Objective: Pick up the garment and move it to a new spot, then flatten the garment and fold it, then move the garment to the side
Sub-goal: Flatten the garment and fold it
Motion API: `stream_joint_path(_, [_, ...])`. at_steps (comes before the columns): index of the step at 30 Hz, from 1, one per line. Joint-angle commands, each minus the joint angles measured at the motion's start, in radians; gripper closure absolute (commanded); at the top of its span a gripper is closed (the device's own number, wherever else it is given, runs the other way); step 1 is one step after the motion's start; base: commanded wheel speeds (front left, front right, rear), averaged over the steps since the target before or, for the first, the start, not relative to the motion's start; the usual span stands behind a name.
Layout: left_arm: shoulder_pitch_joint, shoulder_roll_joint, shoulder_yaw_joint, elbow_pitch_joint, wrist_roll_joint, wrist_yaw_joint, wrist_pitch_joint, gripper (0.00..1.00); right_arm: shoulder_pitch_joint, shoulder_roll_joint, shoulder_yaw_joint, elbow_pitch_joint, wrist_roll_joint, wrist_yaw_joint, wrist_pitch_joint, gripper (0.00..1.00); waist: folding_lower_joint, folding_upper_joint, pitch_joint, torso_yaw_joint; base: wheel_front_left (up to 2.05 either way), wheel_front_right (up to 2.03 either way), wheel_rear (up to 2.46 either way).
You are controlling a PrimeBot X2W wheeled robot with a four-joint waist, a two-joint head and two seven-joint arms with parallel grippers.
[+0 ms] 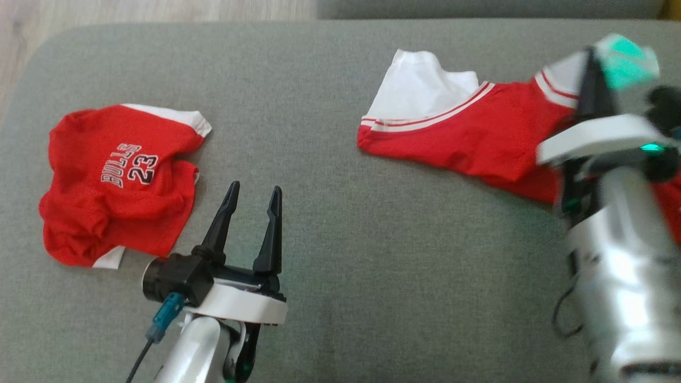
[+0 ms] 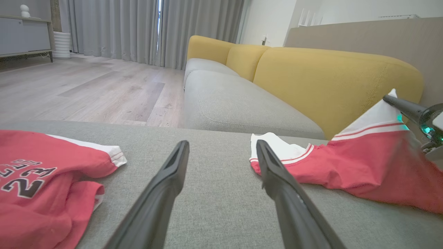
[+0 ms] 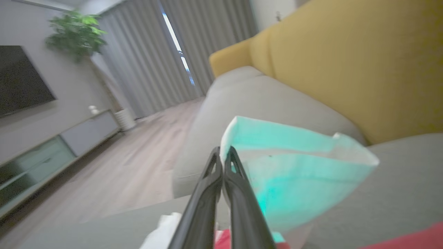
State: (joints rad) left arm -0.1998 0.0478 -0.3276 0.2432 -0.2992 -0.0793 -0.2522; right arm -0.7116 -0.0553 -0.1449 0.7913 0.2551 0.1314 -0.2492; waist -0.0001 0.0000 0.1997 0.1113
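Note:
A red garment (image 1: 479,127) with white striped trim lies at the right of the grey cushion (image 1: 340,276). One white corner of it is lifted off the cushion. My right gripper (image 1: 589,53) is shut on that raised corner, which glows green from the gripper's light. In the right wrist view the gripper (image 3: 221,155) has its fingers pressed together, with the pale cloth (image 3: 294,180) beside them. The left wrist view shows the garment (image 2: 363,166) pulled up to a peak at the right gripper (image 2: 387,99). My left gripper (image 1: 255,187) (image 2: 221,143) hovers open over bare cushion, holding nothing.
A second red garment (image 1: 117,181) (image 2: 41,180) printed BULLS 23 lies crumpled at the left. A sofa with a yellow back (image 2: 328,76) stands beyond the cushion's far edge. Wood floor (image 2: 86,90) lies at the far left, with a low cabinet (image 3: 52,148).

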Motion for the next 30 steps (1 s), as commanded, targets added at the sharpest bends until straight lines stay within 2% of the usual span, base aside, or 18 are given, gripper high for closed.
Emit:
stream_joint_path(1, [-0.016,0.002,0.027,-0.027,-0.005,0.004,-0.010,0.00,0.044,0.005,0.103,-0.083,0.046,-0.001,-0.012,1.00,0.0001,0.0000,-0.021,-0.001,0.00,0.00,0.00])
stream_joint_path(5, [-0.002,0.002,0.031,-0.027,-0.005,0.006,-0.010,0.00,0.160,0.005,0.353,-0.272,0.142,-0.001,-0.012,1.00,0.0001,0.0000,-0.058,0.004,0.00,0.00,0.00])
stream_joint_path(8, [0.011,0.002,0.029,-0.031,-0.007,0.010,-0.010,0.00,0.215,0.005,0.510,-0.335,0.163,-0.001,-0.012,1.00,0.0001,0.0000,-0.083,0.019,0.00,0.00,0.00])
stream_joint_path(17, [0.047,0.002,0.026,-0.032,-0.015,0.020,-0.010,0.00,0.268,0.005,0.863,-0.282,0.158,-0.001,0.069,1.00,0.0001,0.0000,-0.122,0.075,0.00,0.00,0.00])
stream_joint_path(23, [0.059,0.002,0.026,-0.033,-0.014,0.026,-0.010,0.00,0.273,0.005,1.008,-0.230,0.206,-0.001,0.095,1.00,0.0001,0.0000,-0.137,0.091,0.00,0.00,0.00])
stream_joint_path(24, [0.062,0.002,0.027,-0.033,-0.014,0.028,-0.010,0.00,0.272,0.005,1.029,-0.223,0.215,-0.001,0.099,0.78,0.0001,0.0000,-0.139,0.090,0.00,0.00,0.00])
stream_joint_path(25, [0.064,0.002,0.029,-0.033,-0.013,0.029,-0.010,0.00,0.270,0.005,1.052,-0.217,0.222,-0.001,0.104,0.25,0.0001,0.0000,-0.141,0.088,0.00,0.00,0.00])
stream_joint_path(26, [0.066,0.002,0.031,-0.034,-0.013,0.029,-0.010,0.00,0.267,0.005,1.074,-0.212,0.232,-0.001,0.109,0.00,0.0001,0.0000,-0.141,0.085,0.00,0.00,0.00])
stream_joint_path(30, [0.072,0.002,0.036,-0.033,-0.009,0.029,-0.010,0.00,0.245,0.005,1.194,-0.192,0.244,-0.001,0.127,0.00,0.0001,0.0000,-0.148,0.065,0.00,0.00,0.00])
